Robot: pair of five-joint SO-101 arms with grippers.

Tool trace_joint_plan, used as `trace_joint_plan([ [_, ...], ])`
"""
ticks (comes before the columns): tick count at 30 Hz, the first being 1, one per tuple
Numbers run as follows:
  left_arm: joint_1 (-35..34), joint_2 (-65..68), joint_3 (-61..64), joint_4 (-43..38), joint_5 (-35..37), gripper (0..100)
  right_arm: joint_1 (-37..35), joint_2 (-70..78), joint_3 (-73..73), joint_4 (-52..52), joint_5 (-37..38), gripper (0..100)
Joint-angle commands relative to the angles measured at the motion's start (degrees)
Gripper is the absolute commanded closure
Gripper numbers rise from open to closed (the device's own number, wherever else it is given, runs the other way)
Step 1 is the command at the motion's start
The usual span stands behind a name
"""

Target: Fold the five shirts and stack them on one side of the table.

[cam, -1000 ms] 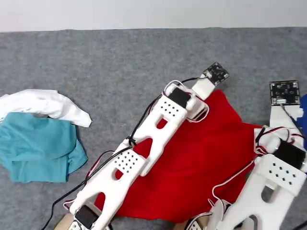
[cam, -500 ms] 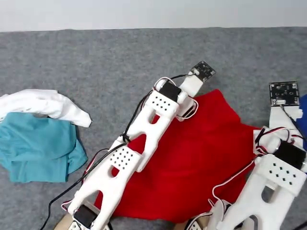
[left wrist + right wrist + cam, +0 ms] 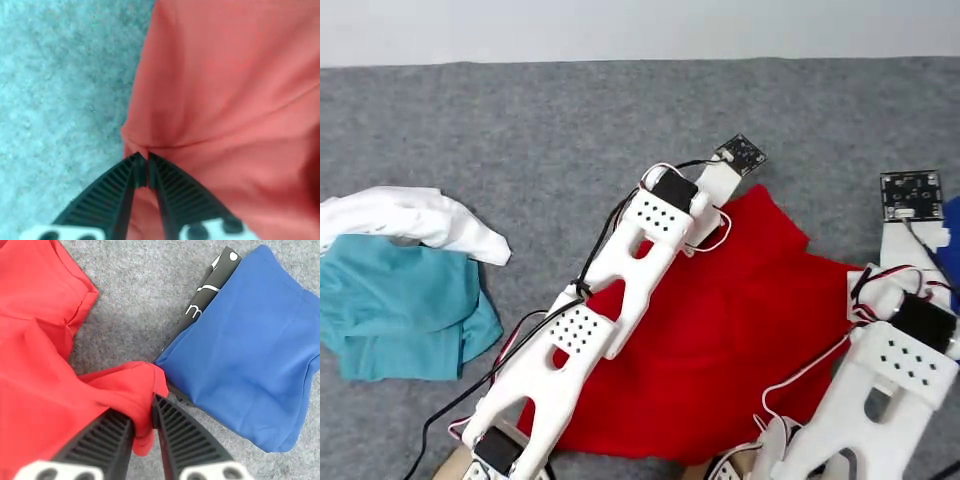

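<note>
While left pincer point(image 3: 142, 162) grips red shirt point(image 3: 225, 75), right pincer point(image 3: 143, 410) does too.

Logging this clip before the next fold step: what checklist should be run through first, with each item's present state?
1. Left gripper shut on the red fabric shirt at its edge: ok.
2. Right gripper shut on a corner of that shirt: ok.
3. Red shirt lying flat on the grey carpeted table: not ok, rumpled.
4. Held corner clear of the folded blue shirt: cannot tell, they sit very close.
5. White shirt and teal shirt folded: not ok, a loose heap.
</note>
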Motion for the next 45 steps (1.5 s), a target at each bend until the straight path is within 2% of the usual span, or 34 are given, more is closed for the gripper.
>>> trace_joint_plan([
  [1, -1.3, -3.8, -8.2, 4.4, -0.4, 100, 0.6, 0.0, -0.5, -0.2, -0.3, 98.8],
  [5, -3.2, -8.3, -19.1, 7.1, -0.4, 100, 0.2, -2.2, -0.7, -0.2, -0.3, 98.8],
  [12, -8.9, -22.1, -18.3, 7.2, -0.4, 100, -1.2, -13.1, -0.7, 0.0, 0.3, 98.8],
  [18, -12.4, -34.0, -18.3, 7.2, -0.6, 100, -4.3, -21.8, -0.7, -0.3, 4.3, 98.8],
  [25, -16.1, -44.5, -18.2, 7.3, -0.8, 100, -4.4, -27.6, -0.5, -0.3, 8.8, 98.8],
  [33, -19.9, -43.7, -16.0, 7.3, -1.4, 100, -4.6, -21.7, 1.9, -10.9, 8.9, 98.8],
  [41, -20.0, -33.9, -14.1, 7.2, -4.4, 100, -12.7, -9.0, 2.2, -23.0, 8.8, 98.8],
  [45, -21.1, -27.8, -14.2, 5.8, -4.4, 100, -13.9, -0.7, 1.9, -31.0, 9.0, 98.8],
])
